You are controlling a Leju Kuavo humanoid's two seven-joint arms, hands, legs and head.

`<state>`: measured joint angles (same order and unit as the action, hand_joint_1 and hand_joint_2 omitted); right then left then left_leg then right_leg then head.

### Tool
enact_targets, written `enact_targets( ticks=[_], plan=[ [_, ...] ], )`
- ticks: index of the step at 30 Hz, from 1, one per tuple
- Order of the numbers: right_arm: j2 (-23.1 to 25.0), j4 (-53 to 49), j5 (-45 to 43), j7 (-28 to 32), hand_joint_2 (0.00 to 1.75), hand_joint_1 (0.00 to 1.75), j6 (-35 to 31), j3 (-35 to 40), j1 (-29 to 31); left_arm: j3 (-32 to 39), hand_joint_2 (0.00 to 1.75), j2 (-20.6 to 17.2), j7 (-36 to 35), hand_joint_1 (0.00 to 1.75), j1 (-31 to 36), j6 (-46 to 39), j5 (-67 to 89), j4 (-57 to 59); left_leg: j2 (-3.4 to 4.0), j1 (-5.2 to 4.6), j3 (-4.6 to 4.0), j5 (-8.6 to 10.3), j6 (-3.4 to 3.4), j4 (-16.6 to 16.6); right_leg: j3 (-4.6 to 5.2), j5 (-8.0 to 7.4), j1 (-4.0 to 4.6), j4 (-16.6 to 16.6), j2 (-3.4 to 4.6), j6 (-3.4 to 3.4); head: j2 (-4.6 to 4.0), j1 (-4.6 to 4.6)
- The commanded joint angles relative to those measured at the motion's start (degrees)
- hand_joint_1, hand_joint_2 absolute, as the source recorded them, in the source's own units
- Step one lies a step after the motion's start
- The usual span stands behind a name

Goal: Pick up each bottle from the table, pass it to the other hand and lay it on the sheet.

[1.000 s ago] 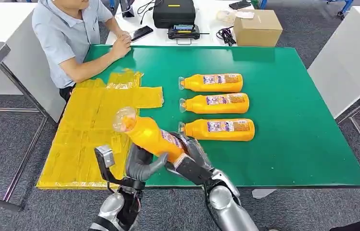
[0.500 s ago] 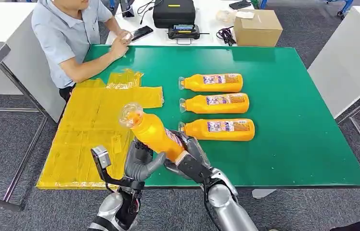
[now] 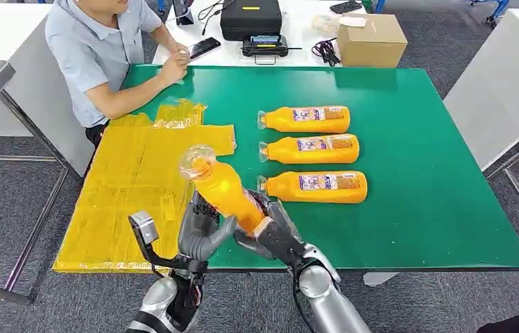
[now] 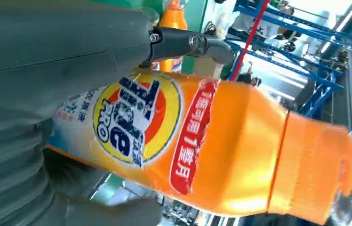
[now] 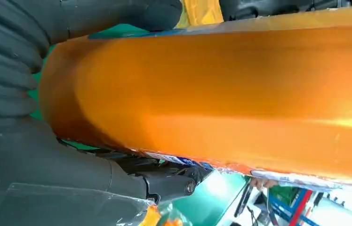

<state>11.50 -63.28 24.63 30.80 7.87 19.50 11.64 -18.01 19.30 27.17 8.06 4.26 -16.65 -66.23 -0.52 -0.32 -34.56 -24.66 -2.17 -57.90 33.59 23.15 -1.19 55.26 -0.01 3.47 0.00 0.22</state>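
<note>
Item: orange bottle (image 3: 223, 194), clear cap, printed label, held in mid-air over the near edge of the green table (image 3: 423, 208), tilted with the cap end up and away from the robot and the base end down between both hands. Right hand (image 3: 270, 225): arm entering from below, forearm angled up and toward the left hand, fingers wrapped around the bottle's lower body; the right wrist view shows the thumb (image 5: 117, 14) over one side of the orange body and darker fingers (image 5: 164, 181) under the other, closed on it. Left hand (image 3: 201, 225): arm rising from below just beside the right, hand upright, thumb (image 3: 220, 234) curving across beneath the bottle's base end; the left wrist view shows the grey cover against the label and a dark finger (image 4: 188, 43) laid along the bottle's far side, so this hand grips it too. Yellow sheet (image 3: 132, 180): spread flat on the table, just beyond and outward of the left hand, partly crumpled at its far end. Three more bottles (image 3: 309, 149): lying on their sides in a row beyond the right hand, caps pointing toward the sheet, well apart from both hands. Person (image 3: 97, 48): seated at the far corner past the sheet, hands clasped on the table edge.
</note>
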Motion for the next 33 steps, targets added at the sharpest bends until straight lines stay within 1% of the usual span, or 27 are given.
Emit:
enact_targets(
  ticks=[1, 3, 4, 5, 6, 9, 11, 12, 13, 14, 15, 16, 17, 18, 20, 21, 23, 26, 27, 28, 29, 30, 33],
  plan=[
    [-0.5, 8.0, 1.6, -0.5, 1.75, 1.75, -0.8, 3.8, 4.1, -3.0, 1.75, 0.6, 1.2, 1.75, 3.3, 0.1, 6.4, 2.8, 0.04, 0.06, 0.11, -0.05, 0.09, 0.0, -0.11, 0.03, 0.07, 0.0, 0.01, -0.11, 0.00, 0.02],
    [-0.3, 7.8, 2.6, -0.7, 1.75, 1.75, -2.9, 4.0, 3.8, -3.4, 1.75, 0.7, 2.8, 1.75, 3.6, -3.3, 10.5, 2.4, 0.02, 0.07, 0.15, -0.06, 0.11, 0.0, -0.17, 0.05, 0.08, 0.0, -0.02, -0.14, 0.00, 0.00],
    [0.0, 7.1, -0.4, -0.9, 1.75, 1.75, -1.1, 2.4, 3.2, -2.9, 1.75, 0.7, 2.2, 1.75, 3.3, -2.9, 10.2, 1.3, 0.02, 0.07, 0.13, -0.07, 0.10, 0.0, -0.14, 0.06, 0.08, 0.0, -0.02, -0.14, 0.00, 0.02],
    [-0.5, 6.5, -0.7, -1.1, 1.75, 1.75, -1.0, 2.1, 3.1, -2.2, 1.75, 0.7, 1.1, 1.75, 3.0, -1.9, 8.6, 0.9, 0.00, 0.04, 0.06, -0.03, 0.07, 0.0, -0.07, 0.03, 0.04, 0.0, -0.03, -0.09, 0.00, 0.02],
    [-0.9, 6.2, 0.5, -1.7, 1.75, 1.75, -2.1, 2.2, 3.1, -1.6, 1.75, 0.7, 0.9, 1.75, 2.6, -1.8, 8.5, 0.5, 0.00, 0.08, 0.15, -0.08, 0.12, 0.0, -0.17, 0.08, 0.08, 0.0, -0.04, -0.15, 0.00, 0.00],
    [-1.5, 5.6, 0.8, -1.8, 1.75, 1.75, -2.3, 1.5, 3.1, -1.2, 1.75, 0.5, 0.6, 1.75, 2.5, -1.8, 9.6, 0.6, -0.03, 0.08, 0.14, -0.08, 0.12, -0.1, -0.17, 0.09, 0.08, 0.0, -0.07, -0.15, 0.00, 0.00],
    [-2.0, 6.1, 4.7, -3.5, 1.75, 1.75, -5.2, 2.3, 3.5, -1.2, 1.75, 0.6, 0.0, 1.75, 2.5, -1.5, 11.1, 1.0, 0.00, 0.04, 0.08, -0.03, 0.07, 0.0, -0.08, 0.03, 0.05, 0.0, -0.03, -0.09, 0.00, 0.02],
    [-2.0, 6.1, 4.7, -3.5, 1.75, 1.75, -5.2, 2.3, 3.5, -1.2, 1.75, 0.6, 0.0, 1.75, 2.5, -1.5, 11.1, 1.0, 0.01, 0.09, 0.17, -0.08, 0.12, 0.0, -0.18, 0.07, 0.10, 0.0, -0.04, -0.15, 0.00, 0.00],
    [-2.2, 6.1, 6.5, -3.6, 1.75, 1.75, -6.3, 2.8, 3.8, -1.2, 1.75, 0.7, 0.0, 1.75, 2.4, -1.7, 11.4, 1.0, -0.01, 0.06, 0.11, -0.05, 0.09, 0.0, -0.11, 0.05, 0.06, 0.0, -0.05, -0.11, 0.00, 0.02],
    [-2.2, 6.1, 6.5, -3.6, 1.75, 1.75, -6.3, 2.8, 3.8, -1.2, 1.75, 0.7, 0.0, 1.75, 2.4, -1.7, 11.4, 1.0, -0.01, 0.04, 0.06, -0.03, 0.07, 0.0, -0.06, 0.03, 0.05, 0.0, -0.04, -0.09, 0.00, 0.02],
    [-2.0, 6.0, 7.4, -3.8, 1.75, 1.75, -6.9, 2.6, 3.7, -1.3, 1.75, 0.7, -0.8, 1.22, 2.4, -1.4, 11.4, 1.2, 0.02, 0.08, 0.15, -0.08, 0.11, 0.0, -0.16, 0.07, 0.09, 0.0, -0.03, -0.14, 0.00, 0.00],
    [-2.0, 5.9, 7.6, -4.2, 1.75, 1.75, -6.9, 2.5, 3.7, -1.3, 1.75, 0.7, -0.8, 0.17, 2.3, -1.4, 11.4, 1.1, 0.01, 0.06, 0.09, -0.05, 0.09, 0.0, -0.09, 0.05, 0.06, 0.0, -0.02, -0.11, 0.00, 0.02],
    [-2.2, 6.0, 9.1, -5.6, 1.75, 1.75, -8.2, 2.7, 3.8, -1.5, 1.75, 0.6, -0.9, 0.45, 2.2, -1.1, 11.9, 1.0, 0.04, 0.09, 0.17, -0.11, 0.12, -0.1, -0.18, 0.09, 0.10, 0.0, -0.01, -0.16, 0.00, 0.00],
    [-1.9, 5.9, 9.0, -6.2, 1.75, 1.75, -8.4, 1.9, 3.6, -2.2, 1.75, 0.4, 0.2, 1.75, 1.7, -2.3, 14.4, -0.2, 0.01, 0.07, 0.15, -0.08, 0.11, 0.0, -0.17, 0.07, 0.08, 0.0, -0.04, -0.14, 0.00, 0.02],
    [-1.8, 5.8, 9.8, -6.5, 1.75, 1.75, -8.4, 1.5, 3.7, -2.4, 1.75, 0.5, -0.3, 1.75, 1.5, -1.3, 14.7, -0.8, -0.01, 0.04, 0.07, -0.03, 0.07, 0.0, -0.08, 0.04, 0.05, 0.0, -0.04, -0.09, 0.00, 0.02],
    [-1.6, 5.7, 9.6, -6.6, 1.75, 1.75, -8.4, 1.1, 3.6, -2.1, 1.75, 0.7, -0.4, 1.75, 1.3, -1.4, 14.7, -1.0, 0.02, 0.07, 0.19, -0.10, 0.12, 0.0, -0.19, 0.09, 0.08, 0.0, -0.03, -0.16, 0.00, 0.00],
    [-1.4, 5.6, 9.8, -6.6, 1.75, 1.75, -8.4, 0.8, 3.5, -1.6, 1.75, 0.7, -0.6, 1.75, 1.3, -1.6, 14.6, -0.9, -0.01, 0.03, 0.03, -0.03, 0.07, 0.0, -0.03, 0.04, 0.03, 0.0, -0.04, -0.08, 0.00, 0.00],
    [-1.2, 5.1, 10.3, -6.9, 1.75, 1.75, -8.5, 0.1, 3.0, -1.3, 1.75, 0.7, -0.2, 1.75, 1.2, -3.4, 17.0, -1.3, -0.01, 0.04, 0.06, -0.03, 0.07, 0.0, -0.05, 0.04, 0.05, 0.0, -0.04, -0.09, 0.00, 0.02],
    [-1.2, 4.9, 10.3, -6.9, 1.75, 1.64, -8.5, -0.1, 2.9, -1.1, 1.75, 0.7, -0.3, 1.75, 1.2, -3.7, 17.3, -1.6, 0.00, 0.08, 0.14, -0.10, 0.12, -0.1, -0.15, 0.10, 0.09, 0.0, -0.04, -0.15, 0.00, 0.00],
    [-1.0, 4.5, 10.6, -7.2, 1.75, 1.41, -9.1, -0.8, 2.5, -0.8, 1.75, 0.7, -0.2, 1.75, 1.0, -4.8, 18.6, -2.3, -0.03, 0.06, 0.08, -0.06, 0.10, 0.0, -0.09, 0.07, 0.07, 0.0, -0.07, -0.12, 0.00, 0.02],
    [-1.0, 4.5, 10.6, -7.2, 1.75, 1.33, -9.1, -0.8, 2.5, -0.8, 1.75, 0.7, -0.2, 1.75, 1.0, -4.8, 18.6, -2.3, -0.02, 0.04, 0.02, -0.02, 0.06, 0.0, -0.02, 0.03, 0.04, 0.0, -0.05, -0.07, 0.00, 0.00],
    [-0.3, 3.8, 11.3, -7.6, 1.75, 0.00, -9.7, -2.2, 2.1, -0.3, 1.75, 0.7, 0.0, 1.75, 0.6, -6.7, 21.2, -4.0, -0.01, 0.08, 0.14, -0.10, 0.11, 0.0, -0.14, 0.10, 0.09, 0.0, -0.05, -0.14, 0.00, 0.00],
    [-0.1, 3.5, 11.6, -7.8, 1.75, 0.00, -9.5, -2.8, 2.0, 0.1, 1.75, 0.7, -0.4, 1.75, 0.2, -6.8, 21.9, -5.4, 0.00, 0.07, 0.12, -0.10, 0.11, -0.1, -0.12, 0.10, 0.08, 0.0, -0.05, -0.15, 0.00, 0.00]
  ],
)
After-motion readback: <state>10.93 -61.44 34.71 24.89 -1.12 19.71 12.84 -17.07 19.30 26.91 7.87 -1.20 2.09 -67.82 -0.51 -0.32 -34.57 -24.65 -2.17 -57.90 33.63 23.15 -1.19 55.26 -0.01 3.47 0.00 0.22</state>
